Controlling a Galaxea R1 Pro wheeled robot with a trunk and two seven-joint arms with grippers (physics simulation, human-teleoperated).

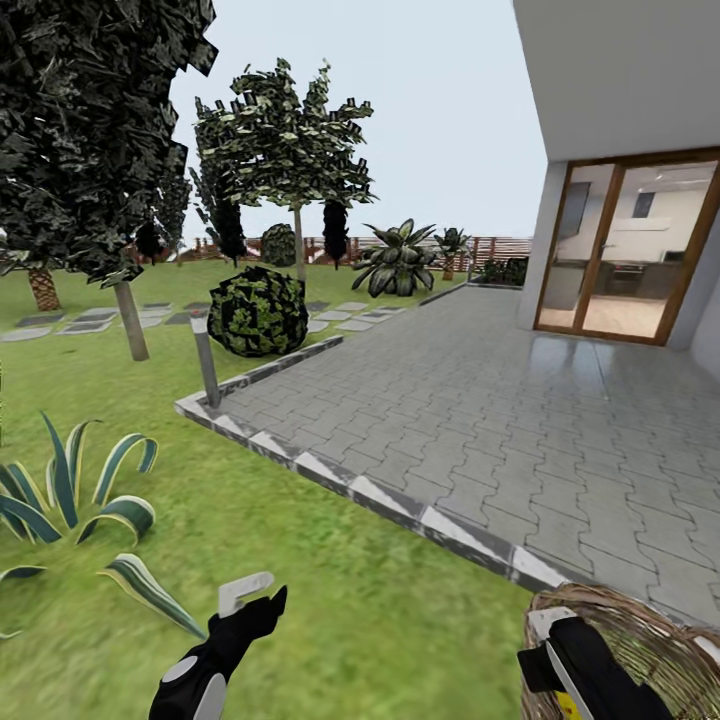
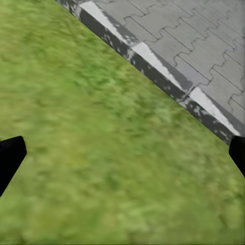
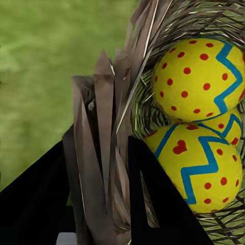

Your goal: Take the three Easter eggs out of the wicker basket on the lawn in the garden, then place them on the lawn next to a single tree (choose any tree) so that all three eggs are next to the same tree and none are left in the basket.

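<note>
- The right tool (image 3: 97, 204) straddles the rim of the basket (image 1: 640, 625): in the right wrist view one dark finger lies outside the weave and the other inside, with the rim strands standing between them. Whether it is pinching the wicker or merely sits around it, I cannot tell.
- The eggs (image 3: 199, 79) lie inside the basket, just beyond the inner finger. Two show plainly, one stacked against the other, and a sliver of a third peeks out between them.
- They look smooth, hard-shelled and rounded, so probably light but slippery. A hold across the widest middle, fingers on opposite sides, seems the safest; a pinch near either end would likely squirt the egg out.
- The nearer egg (image 3: 201, 168) sits almost against the inner finger and seems the easiest first pick, though lifting it may let the one resting on it roll.
- The wicker looks springy and open-woven; stray strands could snag a finger.
- The left tool (image 1: 248, 600) hangs over bare lawn (image 2: 102, 143), well apart from the basket, fingers spread wide with nothing between them.
- A tree (image 1: 128, 318) stands on the grass far ahead of the left tool.
</note>
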